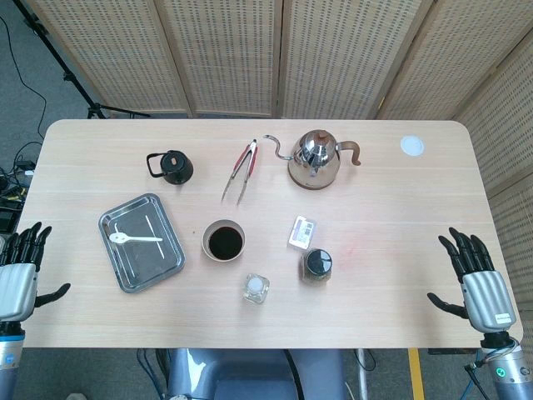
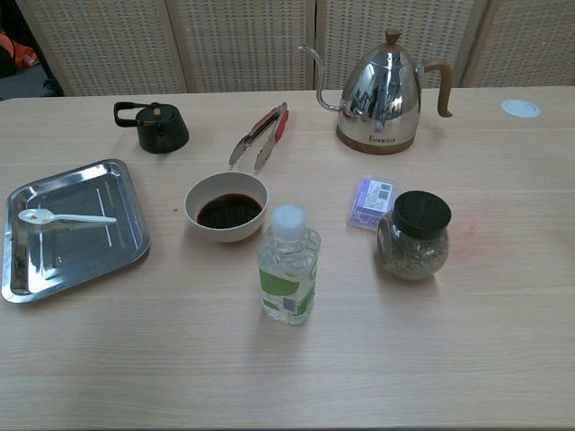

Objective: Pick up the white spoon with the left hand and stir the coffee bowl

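White spoon [image 1: 135,238] lies in tray [image 1: 166,271], well apart from left hand's [image 1: 18,279] spread, empty fingers [image 1: 33,237].

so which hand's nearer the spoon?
Left. The left hand sits at the table edge just beside the tray holding the spoon; the right hand is across the table.

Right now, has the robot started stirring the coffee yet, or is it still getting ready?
Nothing looks done yet. The white spoon lies untouched in the metal tray, and the coffee bowl sits beside the tray with no spoon in it. Nothing is in hand: the left hand and right hand are both open and empty at the table's near corners. Reaching, picking up the spoon and stirring all remain.
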